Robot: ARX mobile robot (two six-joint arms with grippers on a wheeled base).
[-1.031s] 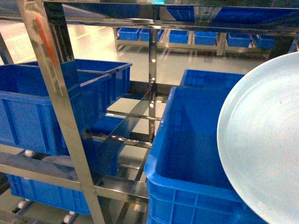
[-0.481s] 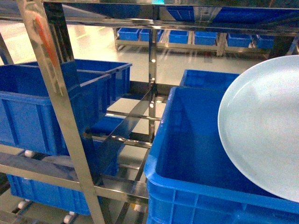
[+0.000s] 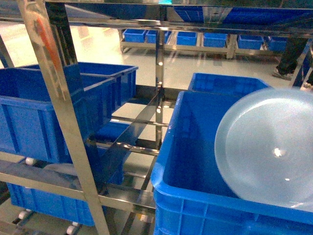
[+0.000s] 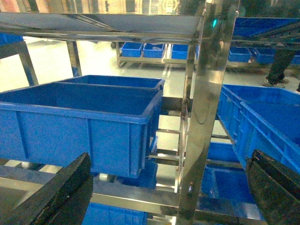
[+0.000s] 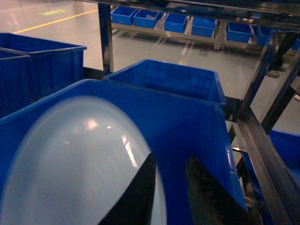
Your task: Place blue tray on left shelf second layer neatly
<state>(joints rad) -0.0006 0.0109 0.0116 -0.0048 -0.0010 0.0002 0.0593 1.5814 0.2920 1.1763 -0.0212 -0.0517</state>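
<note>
While gripped at its near rim by the right gripper (image 5: 166,187), jaws pinched narrow on the edge, round pale plate (image 3: 266,149) hanging tilted over the big blue crate (image 3: 195,196) on the right side, not on the left shelf (image 3: 63,112). Left gripper (image 4: 168,187) spread wide, holding nothing, facing the steel upright. No readable labels or writing anywhere, just glare.
</note>
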